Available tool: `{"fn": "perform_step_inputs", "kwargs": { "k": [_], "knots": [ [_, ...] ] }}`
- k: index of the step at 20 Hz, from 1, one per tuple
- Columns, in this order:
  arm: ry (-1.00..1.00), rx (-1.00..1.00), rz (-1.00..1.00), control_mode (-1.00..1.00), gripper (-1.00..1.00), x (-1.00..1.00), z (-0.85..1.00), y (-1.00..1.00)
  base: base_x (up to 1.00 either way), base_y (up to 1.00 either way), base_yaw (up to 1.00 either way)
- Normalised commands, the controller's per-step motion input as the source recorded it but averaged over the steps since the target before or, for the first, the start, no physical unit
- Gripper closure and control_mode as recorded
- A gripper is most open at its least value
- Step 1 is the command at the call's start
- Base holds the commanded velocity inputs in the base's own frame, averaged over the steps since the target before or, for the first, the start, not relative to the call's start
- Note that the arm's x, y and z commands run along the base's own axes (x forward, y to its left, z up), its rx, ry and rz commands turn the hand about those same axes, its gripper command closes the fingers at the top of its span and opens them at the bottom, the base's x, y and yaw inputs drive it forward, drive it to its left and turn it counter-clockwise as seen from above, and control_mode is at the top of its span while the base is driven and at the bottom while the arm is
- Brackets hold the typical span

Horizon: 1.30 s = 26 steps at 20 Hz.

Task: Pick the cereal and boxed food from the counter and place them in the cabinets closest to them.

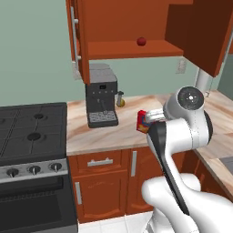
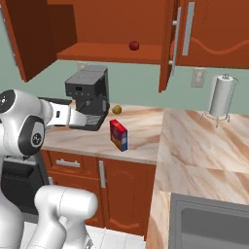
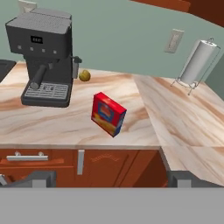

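A red box (image 3: 108, 113) with a blue and yellow front stands on the counter (image 3: 57, 124) near its front edge; I cannot tell whether it is the cereal or the boxed food. It also shows as the red box (image 2: 118, 135) and the red box (image 1: 142, 122). The other of the two is out of view. My gripper (image 3: 111, 180) is open and empty, held in front of the counter edge and short of the box. The gripper (image 2: 80, 118) sits in line with the box. Above, the cabinets (image 2: 107, 51) stand open; a small red ball (image 2: 133, 45) lies on the shelf (image 1: 132, 49).
A grey coffee machine (image 3: 43, 57) stands left of the box, with a small yellow-brown fruit (image 3: 85, 75) beside it. A paper towel roll (image 2: 222, 95) stands at the back right, a sink (image 2: 209, 219) at the near right, a stove (image 1: 32, 132) to the left.
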Motion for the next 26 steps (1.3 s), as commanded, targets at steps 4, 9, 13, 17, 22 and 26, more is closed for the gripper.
{"fn": "perform_step_inputs", "kwargs": {
  "k": [4,9,13,17,22,26],
  "knots": [
    [0.00,0.00,0.00,1.00,-1.00,0.00,0.00,0.00,0.45,-0.06,-0.01],
    [0.00,0.00,0.00,1.00,-1.00,0.00,0.00,0.00,0.50,-0.14,0.00],
    [0.00,0.00,0.00,1.00,-1.00,0.00,0.00,0.00,0.25,-0.19,0.00],
    [0.00,0.00,0.00,1.00,-1.00,0.00,0.00,0.00,0.05,-0.06,0.00],
    [0.00,0.00,0.00,-1.00,-1.00,0.01,-0.03,-0.04,0.00,0.00,0.00],
    [0.03,0.00,0.03,-1.00,-1.00,0.06,-0.21,-0.20,0.00,0.00,0.00]
  ]
}}
